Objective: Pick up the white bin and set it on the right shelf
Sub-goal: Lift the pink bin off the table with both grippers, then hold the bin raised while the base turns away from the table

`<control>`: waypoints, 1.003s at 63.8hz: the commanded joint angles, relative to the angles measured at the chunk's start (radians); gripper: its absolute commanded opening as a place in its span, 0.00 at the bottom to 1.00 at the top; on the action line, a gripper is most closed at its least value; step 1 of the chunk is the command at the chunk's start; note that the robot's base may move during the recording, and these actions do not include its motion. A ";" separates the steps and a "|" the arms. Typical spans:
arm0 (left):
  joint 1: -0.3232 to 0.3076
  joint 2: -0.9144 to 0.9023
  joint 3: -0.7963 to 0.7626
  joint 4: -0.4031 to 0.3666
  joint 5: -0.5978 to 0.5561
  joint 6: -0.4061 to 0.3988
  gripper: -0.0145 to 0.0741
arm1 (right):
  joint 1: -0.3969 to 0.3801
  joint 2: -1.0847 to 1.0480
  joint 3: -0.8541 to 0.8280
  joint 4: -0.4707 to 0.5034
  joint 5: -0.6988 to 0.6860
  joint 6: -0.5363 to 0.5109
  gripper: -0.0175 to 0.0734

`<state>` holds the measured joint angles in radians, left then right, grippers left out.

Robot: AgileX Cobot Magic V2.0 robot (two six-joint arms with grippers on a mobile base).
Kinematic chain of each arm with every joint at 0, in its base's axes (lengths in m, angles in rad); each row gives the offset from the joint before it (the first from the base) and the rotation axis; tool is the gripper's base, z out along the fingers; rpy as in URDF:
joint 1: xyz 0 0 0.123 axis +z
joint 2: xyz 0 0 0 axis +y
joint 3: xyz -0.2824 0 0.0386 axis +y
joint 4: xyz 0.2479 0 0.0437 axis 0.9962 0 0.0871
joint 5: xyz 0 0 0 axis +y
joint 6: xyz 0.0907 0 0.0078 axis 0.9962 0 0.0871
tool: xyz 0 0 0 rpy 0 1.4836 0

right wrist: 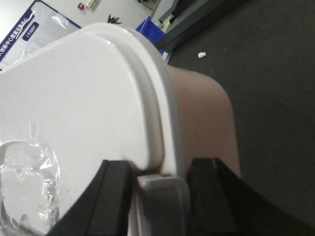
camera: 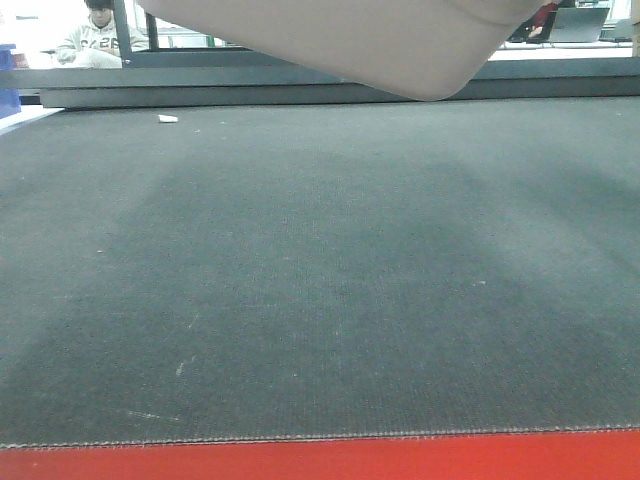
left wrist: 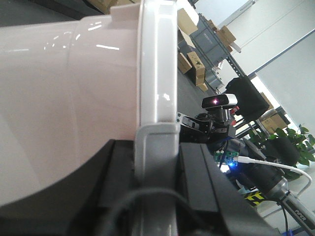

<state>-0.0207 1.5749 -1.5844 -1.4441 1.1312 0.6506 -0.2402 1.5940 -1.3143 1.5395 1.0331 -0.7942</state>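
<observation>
The white bin (camera: 400, 50) hangs tilted in the air above the dark floor; only its pale underside and one rounded corner show at the top of the front view. My left gripper (left wrist: 156, 147) is shut on a grey clasp at the rim of the bin (left wrist: 74, 98), one black finger (left wrist: 118, 172) on each side. My right gripper (right wrist: 162, 173) is shut the same way on a grey clasp at the edge of the white lid (right wrist: 74, 108), above the pinkish wall (right wrist: 206, 108). The right shelf is out of view.
Dark grey carpet (camera: 320, 280) lies below, with a red strip (camera: 320, 460) at its near edge. A low grey platform (camera: 200, 92), a blue crate (camera: 8, 85), a white scrap (camera: 168, 118) and a seated person (camera: 95, 35) are at the back.
</observation>
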 commanded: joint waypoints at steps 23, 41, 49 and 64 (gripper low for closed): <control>-0.034 -0.045 -0.033 -0.115 0.186 0.005 0.02 | 0.031 -0.067 -0.031 0.127 0.241 -0.009 0.28; -0.034 -0.045 -0.033 -0.115 0.186 0.005 0.02 | 0.031 -0.067 -0.031 0.127 0.240 -0.009 0.28; -0.034 -0.045 -0.033 -0.115 0.186 0.005 0.02 | 0.031 -0.067 -0.031 0.127 0.240 -0.009 0.28; -0.034 -0.045 -0.033 -0.115 0.186 0.005 0.02 | 0.031 -0.067 -0.031 0.127 0.238 -0.009 0.28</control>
<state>-0.0207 1.5749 -1.5844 -1.4441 1.1312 0.6506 -0.2402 1.5940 -1.3143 1.5395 1.0326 -0.7942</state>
